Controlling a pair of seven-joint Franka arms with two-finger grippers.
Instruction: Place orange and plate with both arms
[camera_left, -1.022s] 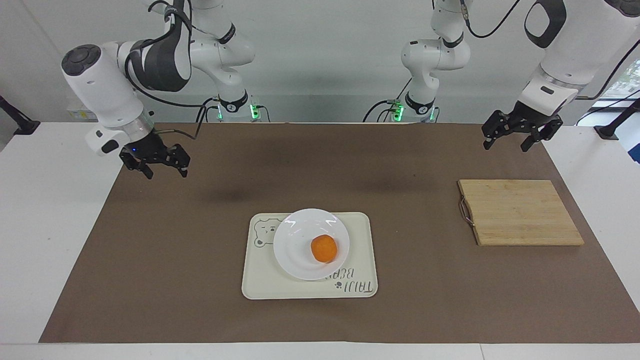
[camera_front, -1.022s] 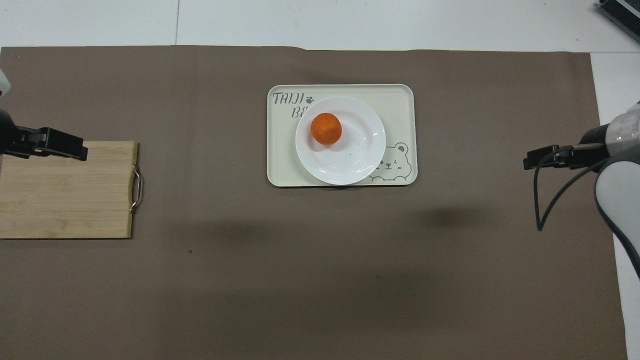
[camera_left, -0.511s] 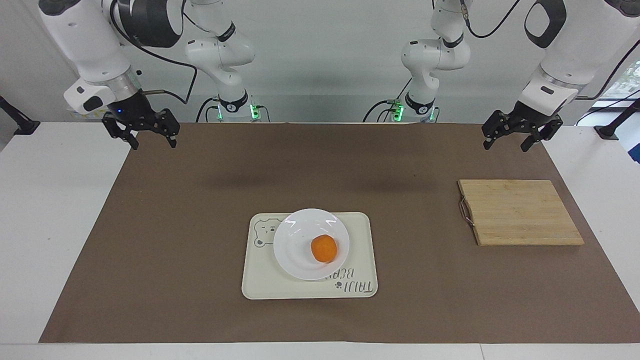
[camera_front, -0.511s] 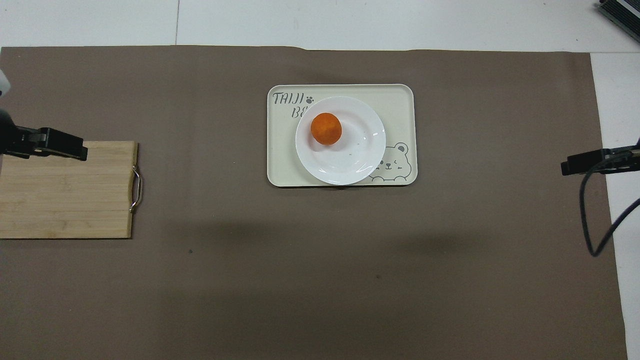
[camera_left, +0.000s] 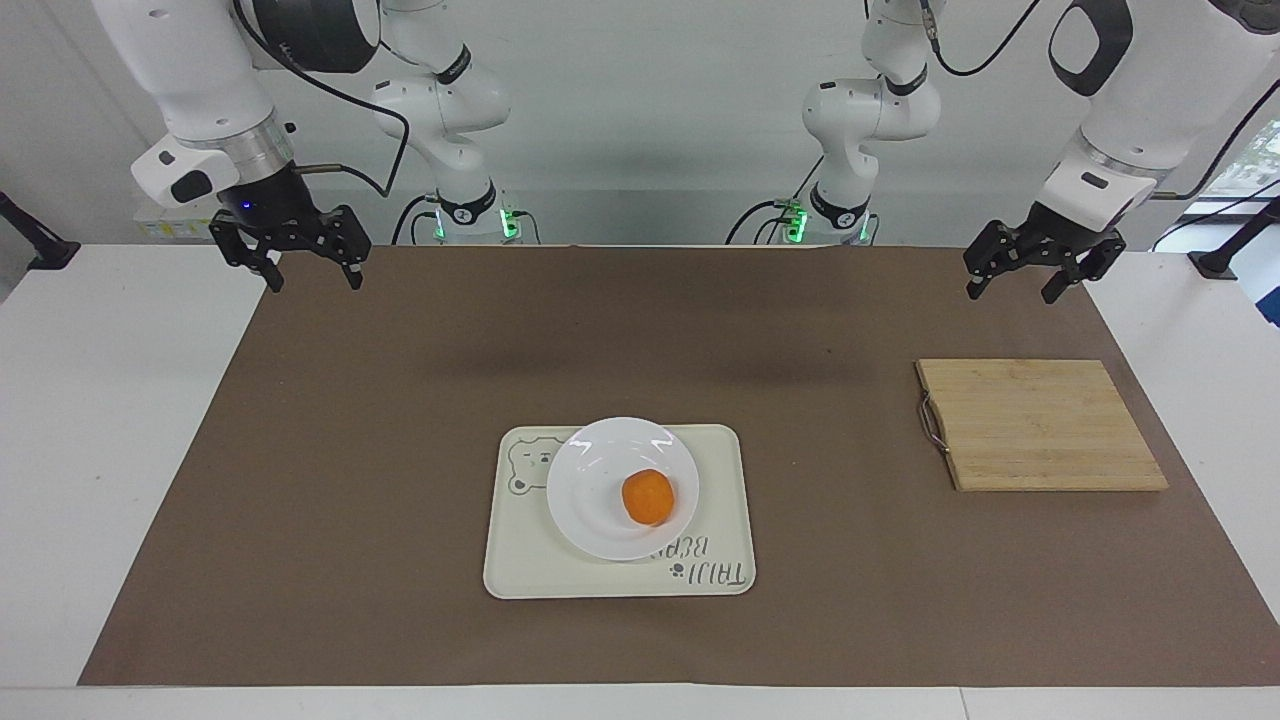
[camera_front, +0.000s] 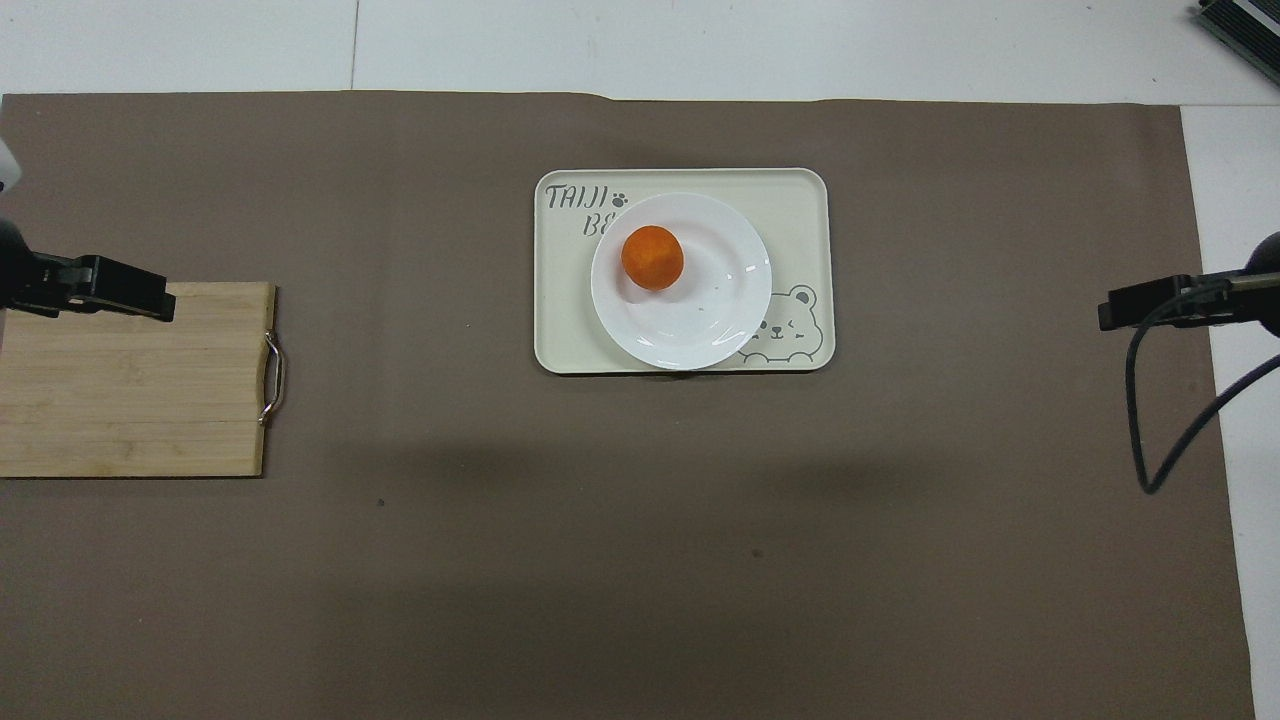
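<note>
A brown paper mat (camera_left: 400, 480) covers most of the white table (camera_left: 90, 420), leaving bare white strips at both ends and along the edge farthest from the robots. Wide stretches of mat lie open around the middle, between the tray and each end.

A rectangular cream tray with a bear print (camera_left: 530, 560) sits mid-table. On it rests the round glossy white plate (camera_left: 590, 490), overlapping the tray's edge nearest the robots, and the small bright-orange fruit, the orange (camera_left: 648, 497), sits on the plate, off-centre toward the left arm's end. A rectangular bamboo cutting board with a metal handle (camera_left: 1040, 425) lies on the mat toward the left arm's end, well apart from the tray.

The right gripper (camera_left: 308, 272) hangs in the air over the mat at the right arm's end, fingers spread and holding nothing. The left gripper (camera_left: 1012, 282) hangs over the mat at the left arm's end, high up near the board, fingers likewise spread and empty. Both are well apart from the plate and orange, with unobstructed mat in between.
</note>
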